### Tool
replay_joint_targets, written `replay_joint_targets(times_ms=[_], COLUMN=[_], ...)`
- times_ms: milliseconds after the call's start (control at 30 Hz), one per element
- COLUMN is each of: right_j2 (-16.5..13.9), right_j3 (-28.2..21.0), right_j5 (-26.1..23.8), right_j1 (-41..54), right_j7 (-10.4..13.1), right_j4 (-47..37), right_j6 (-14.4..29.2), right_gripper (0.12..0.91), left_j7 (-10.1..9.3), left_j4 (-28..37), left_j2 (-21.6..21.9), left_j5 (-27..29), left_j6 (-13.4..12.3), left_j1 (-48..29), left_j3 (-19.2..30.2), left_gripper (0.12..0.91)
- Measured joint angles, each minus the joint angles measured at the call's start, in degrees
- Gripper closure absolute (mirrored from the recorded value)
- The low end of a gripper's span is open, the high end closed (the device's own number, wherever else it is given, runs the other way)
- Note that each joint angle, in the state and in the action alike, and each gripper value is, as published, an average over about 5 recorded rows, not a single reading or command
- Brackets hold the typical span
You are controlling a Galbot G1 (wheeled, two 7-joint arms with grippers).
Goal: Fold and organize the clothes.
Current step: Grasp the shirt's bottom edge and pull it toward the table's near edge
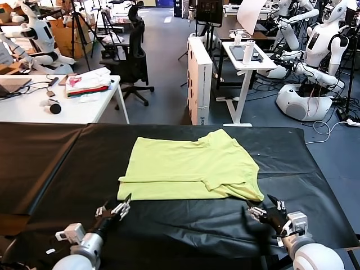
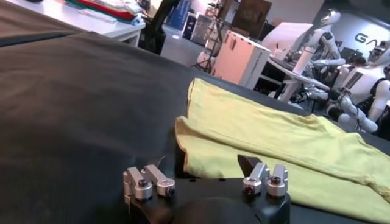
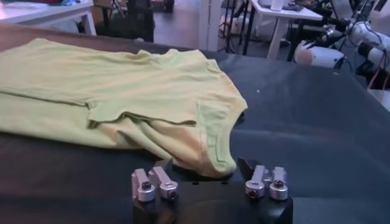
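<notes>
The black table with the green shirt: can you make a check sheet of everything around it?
Surface: black cloth-covered table, wrinkled, a seam on its left part.
Job's things: lime T-shirt lies partly folded in the middle, sleeve tucked over, near edge bunched at the right corner.
Clutter: nothing seen on the black table.
Hands: left hand just short of the shirt's near left corner, fingers apart, holding nothing; right hand by the near right corner, grip unclear.
Cables: white cable on the floor, far right.
Surroundings: white desk with cloth pile, office chair, parked white robots.
</notes>
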Motion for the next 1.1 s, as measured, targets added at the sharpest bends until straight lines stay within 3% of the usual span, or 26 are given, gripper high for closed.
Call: replay_joint_targets(times_ms=[67,167,433,767,1100], right_j2=[-0.2,-0.6,-1.8,-2.8,-2.7], right_j3=[0.1,0.2,1.8,4.4,4.3], right_j5=[0.7,2.3,8.5,12.3,12.7], right_j1=[0.0,-0.2,-2.3,-7.8,-11.1], right_j7=[0.4,1.6,5.4,6.4,6.5], right_j4=[0.0,0.3,3.3,8.8,11.0], right_j6=[-0.1,-0.8,-6.2,-8.3,-9.2], right_gripper=[0.848,0.885,0.887,0.887,0.887], left_j7=[0.03,0.10,0.43,0.02,-0.03], left_j4=[0.1,0.3,-0.1,-3.6,-7.2], left_j2=[0.0,0.1,0.8,3.1,4.1], left_j5=[0.0,0.1,1.5,4.7,7.0], left_j6=[-0.1,-0.2,-0.7,-0.9,-2.5], left_j1=[0.0,0.1,1.2,6.6,15.5], left_j3=[-0.1,-0.2,-0.6,-3.5,-6.1], left_gripper=[0.793,0.882,0.883,0.883,0.883])
